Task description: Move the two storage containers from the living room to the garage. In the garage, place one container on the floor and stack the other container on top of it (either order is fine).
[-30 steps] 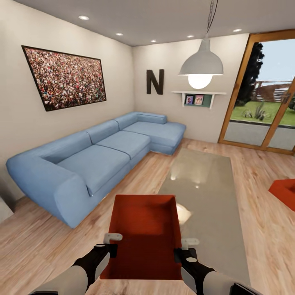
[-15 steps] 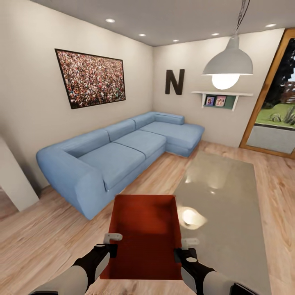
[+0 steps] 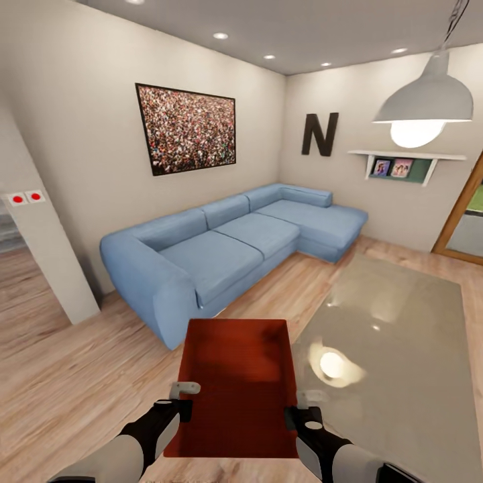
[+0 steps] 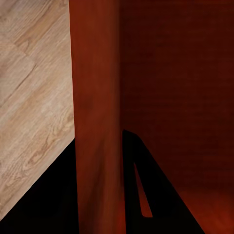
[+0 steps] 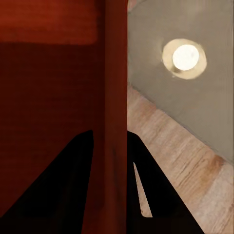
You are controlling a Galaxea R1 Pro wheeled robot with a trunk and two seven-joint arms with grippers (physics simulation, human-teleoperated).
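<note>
I hold one orange-red storage container point(image 3: 238, 382) in front of me, above the living room's wood plank floor. My left gripper point(image 3: 180, 400) is shut on its left wall point(image 4: 95, 112), whose black fingers point(image 4: 53, 200) straddle that wall. On the opposite side my right gripper point(image 3: 302, 407) is shut on the right wall point(image 5: 114, 97), one dark finger point(image 5: 66, 185) inside the bin and one outside. The bin's inside is bare.
A blue L-shaped sofa point(image 3: 228, 251) lies ahead on the left. A glass table point(image 3: 389, 335) stretches ahead on the right, close to the bin's right side. A white wall corner point(image 3: 47, 255) with red switches stands at the left. A pendant lamp point(image 3: 426, 100) hangs upper right.
The whole view has swung to the left: sofa, picture and table slid right, the glass door nearly left the picture, and a wall corner came in. The bin and both grippers kept their hold.
</note>
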